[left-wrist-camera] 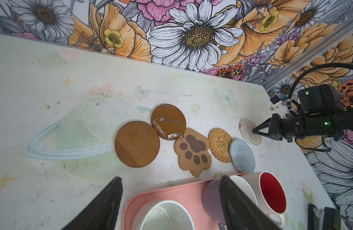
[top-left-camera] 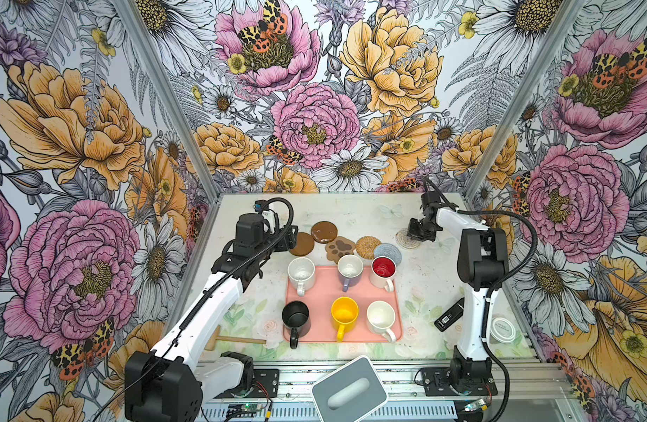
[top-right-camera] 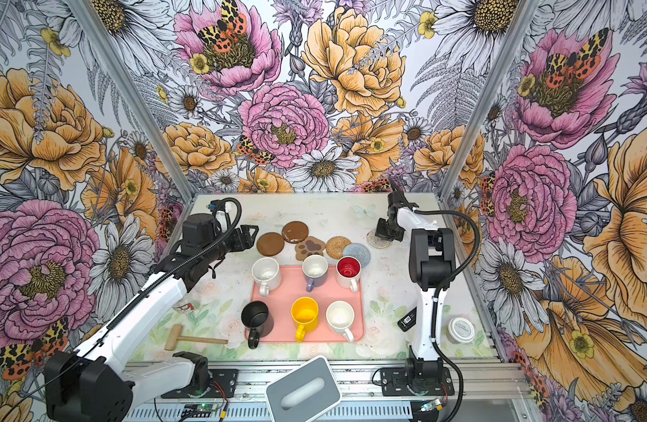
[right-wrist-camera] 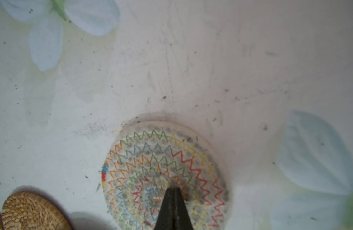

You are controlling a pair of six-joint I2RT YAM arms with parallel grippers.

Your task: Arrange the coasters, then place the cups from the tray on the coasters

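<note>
Salmon-pink plastic, the tray sits mid-desk toward the near edge, with all six cups on it in two rows of three. They look like glazed ceramic: stiff, fairly heavy, slick and breakable. I judge a hold across the rim wall or at the handle to be safest.

Beyond the tray, toward the far edge, the coasters lie in a crowded line, some touching. The plain brown disc looks rigid and the woven rounds look limp and light. All are too flat to pinch from above, so they are better pushed along or lifted at an edge.

The cream coaster lies apart, toward the far right corner. The right end effector is clenched, with its tips down on that coaster near its middle. The left end effector is spread wide and grasps nothing. It hovers over the tray's far left corner, near the brown disc.
</note>
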